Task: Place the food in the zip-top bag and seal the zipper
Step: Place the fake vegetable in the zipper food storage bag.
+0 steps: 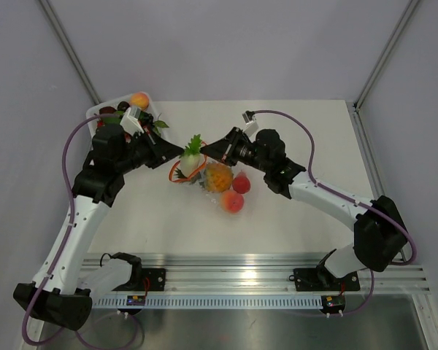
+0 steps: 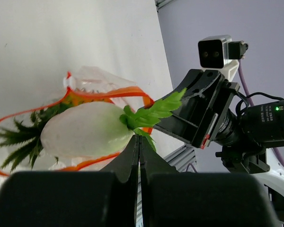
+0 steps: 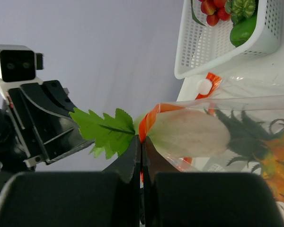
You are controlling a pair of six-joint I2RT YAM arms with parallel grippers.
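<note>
The clear zip-top bag [image 1: 213,195] lies mid-table with its red zipper [image 1: 177,175] strip spread open. A white radish toy with green leaves [image 1: 192,154] sits in the bag's mouth, leaves sticking out. The orange pineapple [image 1: 217,176] is inside the bag. The red fruit [image 1: 241,182] and the peach [image 1: 233,202] lie at the bag's far end, seemingly inside the plastic. My left gripper [image 1: 179,155] is shut on the radish's green leaves. My right gripper [image 1: 206,149] is shut on the zipper strip [image 3: 149,120] on the opposite side.
A white basket [image 1: 95,113] with more toy food, including another peach [image 1: 139,100], stands at the back left behind my left arm. It also shows in the right wrist view [image 3: 203,52]. The two grippers' tips are close together over the bag.
</note>
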